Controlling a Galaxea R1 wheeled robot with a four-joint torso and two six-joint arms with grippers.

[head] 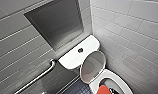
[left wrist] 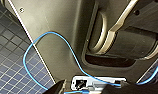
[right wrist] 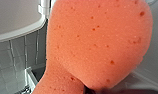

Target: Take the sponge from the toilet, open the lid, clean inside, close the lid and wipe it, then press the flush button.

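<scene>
The white toilet [head: 121, 81] stands in the corner with its lid [head: 93, 65] raised, grey inner face showing, leaning on the cistern [head: 70, 60]. The dark round flush button [head: 80, 50] sits in the middle of the cistern top. The orange-red sponge [head: 103, 89] is over the bowl opening at the lower edge of the head view. In the right wrist view the sponge [right wrist: 100, 40] looms very close, pinched at its waist by my right gripper [right wrist: 95, 90], which is shut on it. My left gripper is open and holds nothing.
A metal grab bar [head: 38, 77] runs along the grey tiled wall left of the cistern. A dark recessed panel [head: 56, 21] sits above it. White tiled wall [head: 135, 37] closes the right side. Dark small-tiled floor [left wrist: 10, 62] and a blue cable [left wrist: 45, 37] lie by the robot's body.
</scene>
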